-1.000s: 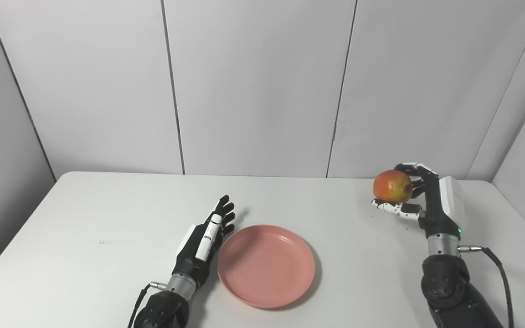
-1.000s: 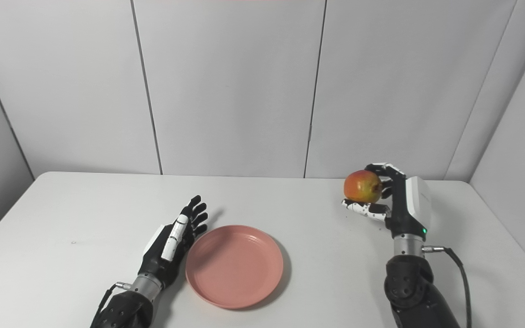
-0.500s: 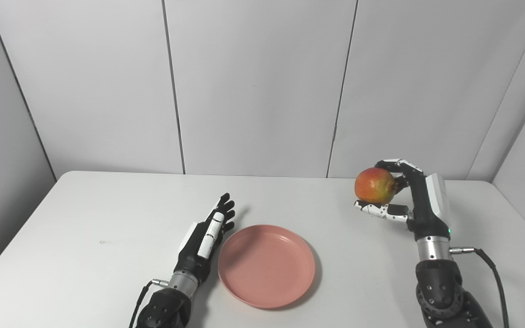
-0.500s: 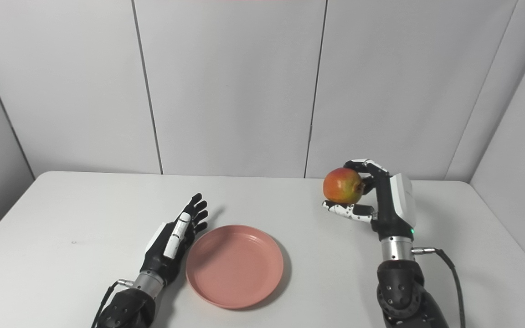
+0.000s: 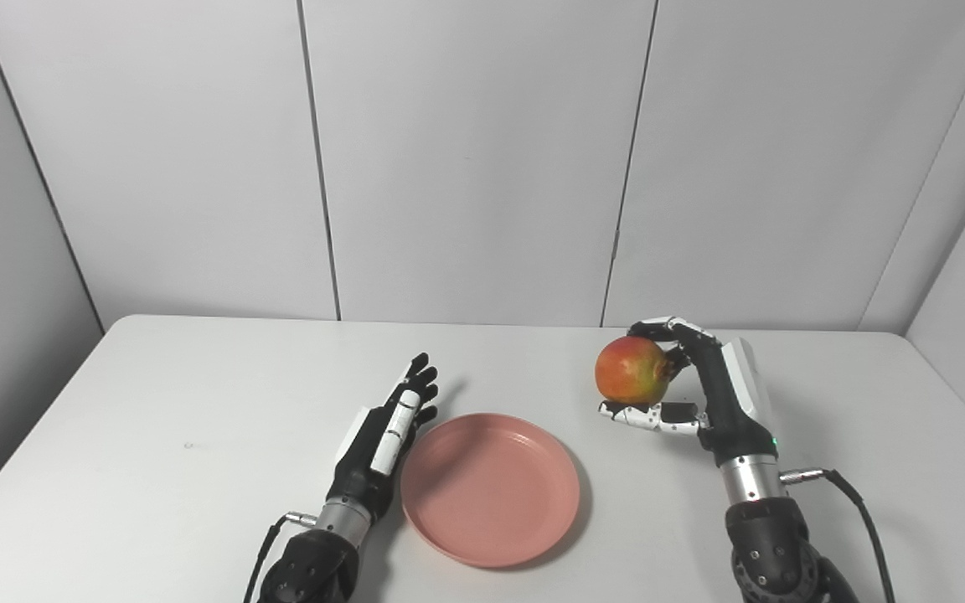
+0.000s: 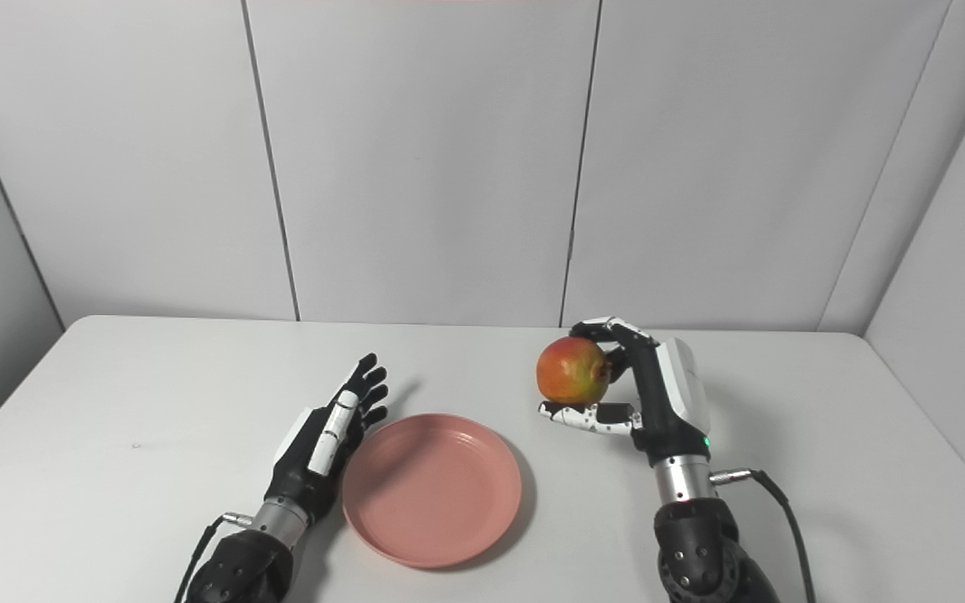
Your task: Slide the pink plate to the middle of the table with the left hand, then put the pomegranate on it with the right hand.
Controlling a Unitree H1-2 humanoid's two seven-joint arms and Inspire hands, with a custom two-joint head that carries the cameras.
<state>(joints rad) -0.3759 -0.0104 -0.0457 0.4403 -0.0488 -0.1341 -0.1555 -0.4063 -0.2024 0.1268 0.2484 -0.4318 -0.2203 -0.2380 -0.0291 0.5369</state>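
Left eye view first: at the far left the left hand [image 5: 386, 431] lies low on the white table [image 5: 156, 419], its fingers [image 5: 417, 381] straight, slightly fanned and holding nothing, with the edge of the palm just beside the left rim of the pink plate [image 5: 489, 487]; whether it actually touches the rim cannot be told from either view. The plate sits flat to the right of those fingers, roughly mid-table, so the slide looks done. Further right, the right hand [image 5: 704, 394] holds the pomegranate [image 5: 632, 370] clear of the table, fingers curled over its top and back and the thumb stretched beneath it, with the fruit beyond the plate's far-right rim and not yet over it. The risks lie in the carry and release. The fruit is round and smooth and rests largely on the thumb, so a jolt could roll it out of the grip on the side away from the palm. Let go too high, or before it is over the plate's centre, it may bounce on the shallow rim and roll off across the table. Left where it is, the left hand could nudge the light plate out from under the descending fruit if it moves.
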